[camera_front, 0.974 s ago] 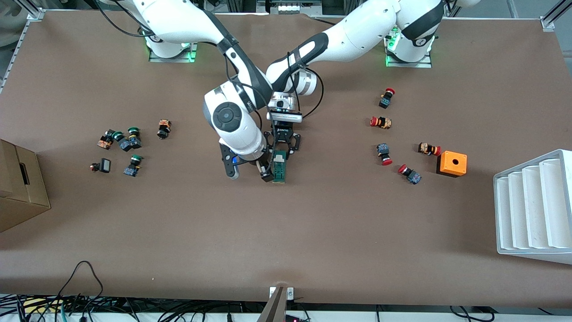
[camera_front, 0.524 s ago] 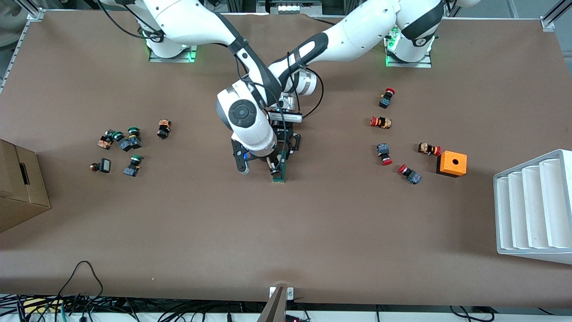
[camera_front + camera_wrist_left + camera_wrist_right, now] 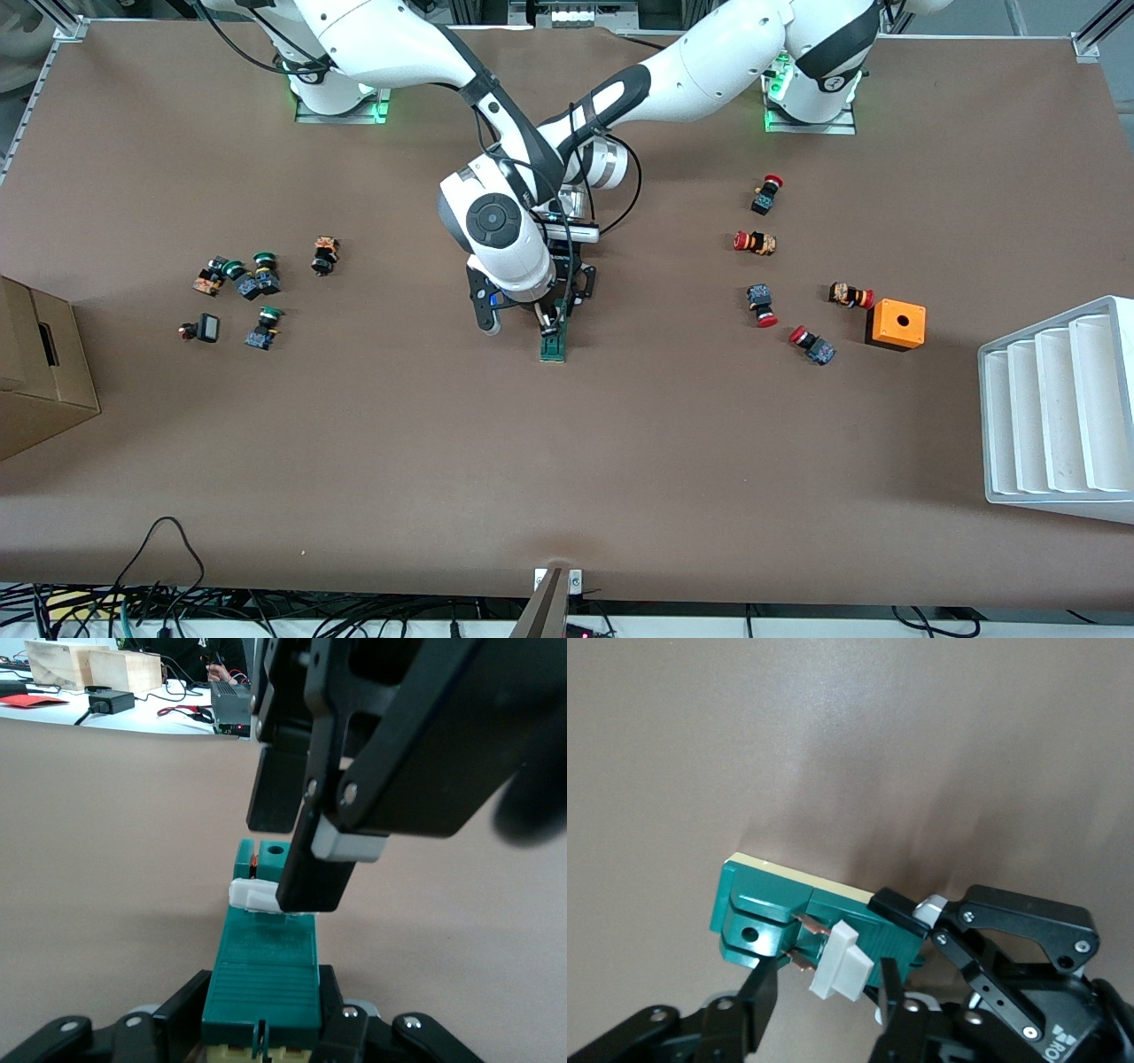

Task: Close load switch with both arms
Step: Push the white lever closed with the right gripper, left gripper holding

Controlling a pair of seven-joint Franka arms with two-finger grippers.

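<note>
Now right gripper (image 3: 551,321) farther over load switch (image 3: 554,344) than before.

Reaching in from the two bases and meeting at the table's middle. Left gripper (image 3: 562,297) lying low, fingers (image 3: 186,1005) clamping the load switch (image 3: 554,344). Right gripper (image 3: 551,321) pointing down over it, fingers (image 3: 764,992) straddling the white slider (image 3: 840,962).

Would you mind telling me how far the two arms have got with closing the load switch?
Done: the left gripper is shut on the load switch, bracing its end. In hand: the right gripper straddles the white sliding piece, fingers on either side of it. Left: the slider looks raised, with copper contacts exposed, so the closing push seems not yet finished.
</note>
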